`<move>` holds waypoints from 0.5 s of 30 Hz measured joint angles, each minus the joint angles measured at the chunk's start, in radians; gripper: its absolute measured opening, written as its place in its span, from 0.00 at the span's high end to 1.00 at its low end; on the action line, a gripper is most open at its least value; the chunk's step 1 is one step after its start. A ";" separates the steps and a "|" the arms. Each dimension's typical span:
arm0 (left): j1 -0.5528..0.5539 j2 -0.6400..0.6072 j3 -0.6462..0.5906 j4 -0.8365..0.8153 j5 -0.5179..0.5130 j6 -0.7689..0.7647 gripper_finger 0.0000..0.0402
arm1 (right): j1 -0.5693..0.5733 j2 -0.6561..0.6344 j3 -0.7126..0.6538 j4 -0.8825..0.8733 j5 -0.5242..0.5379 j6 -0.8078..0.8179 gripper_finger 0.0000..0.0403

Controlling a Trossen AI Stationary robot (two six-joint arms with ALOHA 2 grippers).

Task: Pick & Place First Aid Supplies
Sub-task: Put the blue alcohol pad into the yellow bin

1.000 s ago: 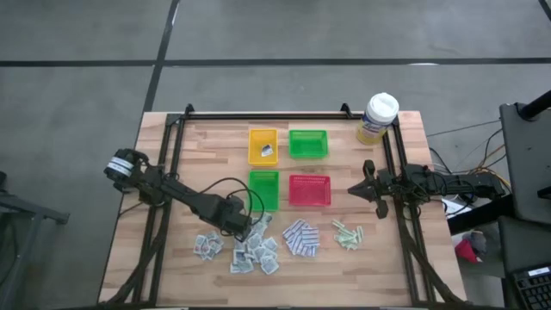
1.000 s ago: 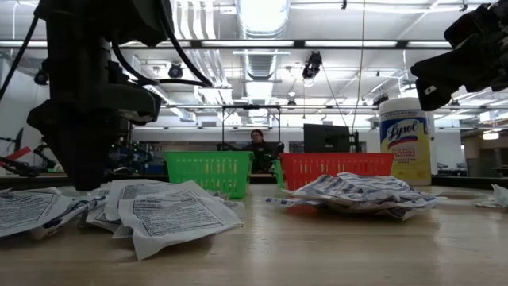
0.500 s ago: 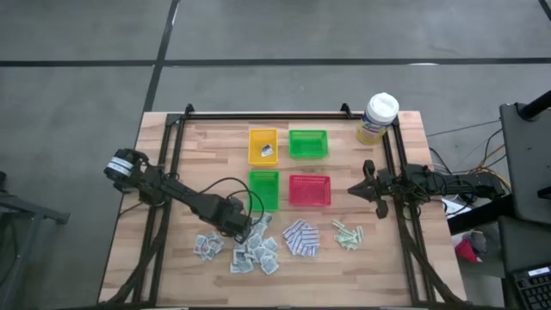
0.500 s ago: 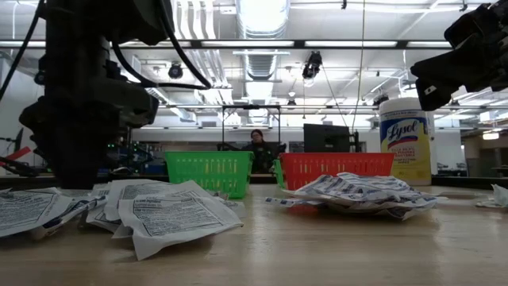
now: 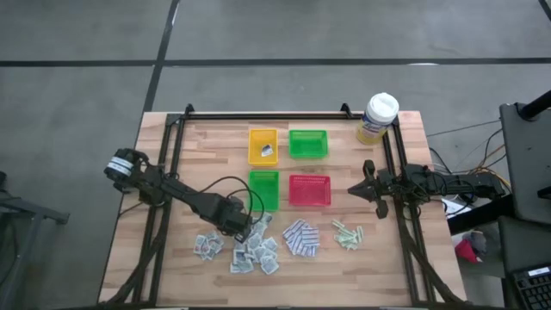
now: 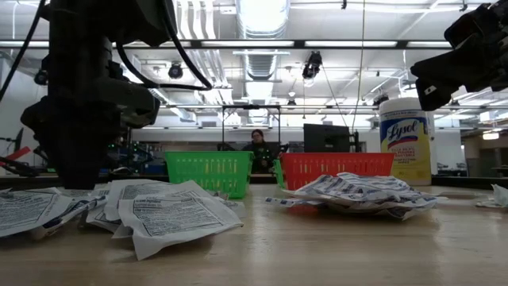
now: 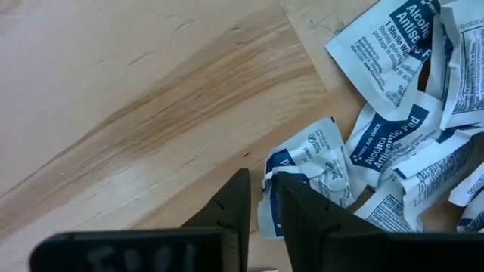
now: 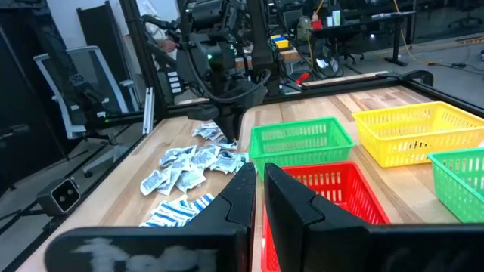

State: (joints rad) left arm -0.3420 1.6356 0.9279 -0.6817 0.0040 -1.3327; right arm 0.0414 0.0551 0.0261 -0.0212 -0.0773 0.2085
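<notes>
White-grey sachets (image 5: 250, 250) lie in a loose heap near the table's front, with blue-and-white pads (image 5: 300, 238) and pale green strips (image 5: 348, 234) to their right. My left gripper (image 5: 245, 231) points down at the heap's far left edge. It is closing on one sachet (image 7: 311, 168), with other sachets (image 7: 401, 143) beside it. One sachet (image 5: 268, 152) lies in the yellow tray (image 5: 263, 136). My right gripper (image 5: 353, 189) waits shut and level at the table's right side, above the table. My left gripper (image 7: 262, 189) comes from above, pointing down, with the crumpled edge (image 7: 265, 219) of one white-and-blue sachet between its two fingers. The rest of the sachet lies flat on the table beside the fingers. How far back the edge reaches is hidden by the fingers.
Two green trays (image 5: 308, 143) (image 5: 264, 188) and a red tray (image 5: 309, 190) stand with the yellow one at the table's middle. A yellow canister (image 5: 377, 118) stands at the far right corner. A small group of sachets (image 5: 207, 246) lies left of the heap. A person (image 6: 256, 147) sits beyond the table.
My left gripper has stayed over the sachet heap. In the low view its dark lower end spread wider and then drew in again. The sachets around it have kept their places.
</notes>
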 joint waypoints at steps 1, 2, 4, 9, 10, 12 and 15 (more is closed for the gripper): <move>0.000 0.000 0.000 0.000 0.001 0.000 0.87 | 0.000 0.000 0.000 0.000 0.000 0.000 0.93; 0.000 0.000 0.000 0.000 0.001 0.000 0.88 | 0.000 0.000 0.000 0.000 0.000 0.000 0.93; 0.000 0.000 0.000 0.001 0.001 0.000 0.91 | 0.000 0.000 0.000 0.000 0.000 0.000 0.93; 0.002 0.000 0.000 0.004 -0.005 0.000 0.97 | 0.000 0.000 0.000 0.000 0.000 0.000 0.93; 0.003 0.000 0.000 0.004 -0.010 0.000 0.98 | 0.000 0.000 0.000 0.000 0.000 0.000 0.93; 0.006 0.000 0.000 0.004 -0.014 0.000 0.99 | 0.000 0.000 0.000 0.000 0.000 0.000 0.93; 0.011 0.000 0.000 0.004 -0.014 0.000 0.99 | 0.000 0.000 0.000 0.000 0.000 0.000 0.93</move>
State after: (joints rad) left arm -0.3310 1.6352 0.9283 -0.6773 -0.0098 -1.3323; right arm 0.0410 0.0551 0.0261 -0.0212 -0.0774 0.2089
